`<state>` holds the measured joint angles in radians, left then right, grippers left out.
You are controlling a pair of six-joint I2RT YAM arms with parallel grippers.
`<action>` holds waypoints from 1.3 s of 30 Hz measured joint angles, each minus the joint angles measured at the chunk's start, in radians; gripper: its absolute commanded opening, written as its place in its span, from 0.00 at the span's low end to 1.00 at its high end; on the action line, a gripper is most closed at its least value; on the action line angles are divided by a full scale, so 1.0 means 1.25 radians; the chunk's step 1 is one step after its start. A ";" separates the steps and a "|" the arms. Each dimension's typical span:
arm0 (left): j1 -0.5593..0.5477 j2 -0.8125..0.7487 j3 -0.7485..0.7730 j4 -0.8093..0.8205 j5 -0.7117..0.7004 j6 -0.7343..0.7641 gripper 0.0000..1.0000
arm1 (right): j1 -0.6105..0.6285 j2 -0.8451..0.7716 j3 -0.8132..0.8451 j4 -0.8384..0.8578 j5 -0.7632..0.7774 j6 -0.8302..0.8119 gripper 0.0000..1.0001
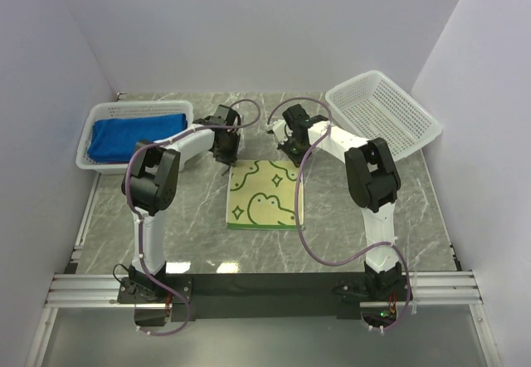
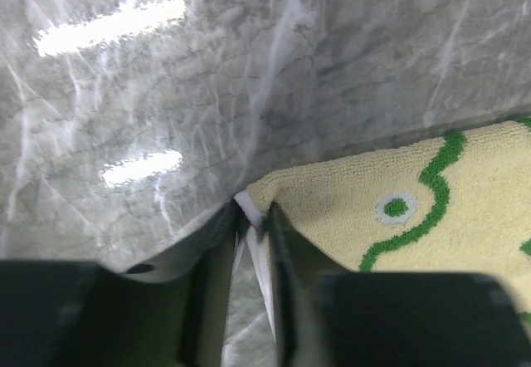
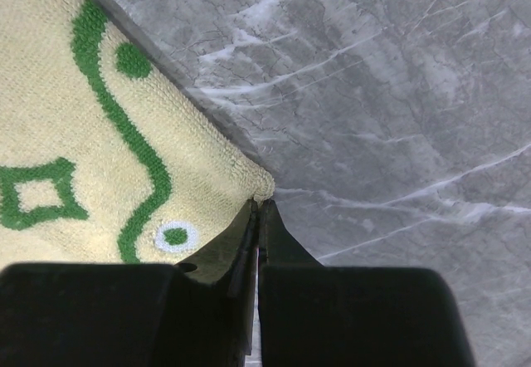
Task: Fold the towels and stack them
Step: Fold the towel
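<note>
Left basket (image 1: 101, 164) holds blue towels (image 1: 138, 134) — right basket (image 1: 383, 111) tilted

The pale yellow towel (image 1: 264, 194) bears green wavy lines, stars and white-ringed dots — the blue towel (image 1: 137, 134) is plain, the left basket (image 1: 90, 162) and right basket (image 1: 383, 114) white lattice, the table (image 1: 191, 209) grey, veined white.

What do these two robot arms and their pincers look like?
Both the left arm and right arm have white tubular links with chunky black joints. A thin purple cable loops along each. The left gripper and right gripper are black, with two flat fingers.
</note>
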<state>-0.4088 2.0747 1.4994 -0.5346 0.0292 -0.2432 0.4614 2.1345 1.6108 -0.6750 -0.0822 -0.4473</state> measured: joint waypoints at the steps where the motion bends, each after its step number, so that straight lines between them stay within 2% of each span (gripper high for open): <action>1: 0.001 0.000 -0.002 0.002 0.000 0.001 0.22 | 0.000 0.000 0.000 0.000 0.001 0.000 0.00; 5: 0.005 -0.002 -0.010 0.019 0.001 0.011 0.11 | 0.001 0.000 0.000 0.000 0.004 0.000 0.00; 6: 0.006 -0.003 -0.013 0.023 0.002 0.013 0.04 | 0.001 0.000 0.000 0.000 0.004 0.000 0.00; 7: 0.008 -0.004 -0.014 0.027 0.003 0.014 0.01 | 0.001 0.000 0.000 0.000 0.005 0.000 0.00; 13: 0.010 -0.013 -0.024 0.039 0.011 0.022 0.01 | 0.001 -0.001 0.001 0.000 0.010 0.000 0.00; 19: 0.010 -0.057 -0.093 0.099 0.010 0.035 0.01 | 0.007 -0.017 -0.015 0.008 0.023 0.006 0.00; 29: 0.009 -0.238 -0.289 0.230 -0.008 0.027 0.01 | 0.052 -0.147 -0.123 0.073 0.088 0.028 0.00; 39: -0.018 -0.386 -0.431 0.335 -0.066 -0.063 0.01 | 0.107 -0.260 -0.240 0.145 0.185 0.054 0.00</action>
<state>-0.4316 1.5921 0.9607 -0.1154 -0.0532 -0.3225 0.5953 1.8095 1.3102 -0.4938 0.1493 -0.3801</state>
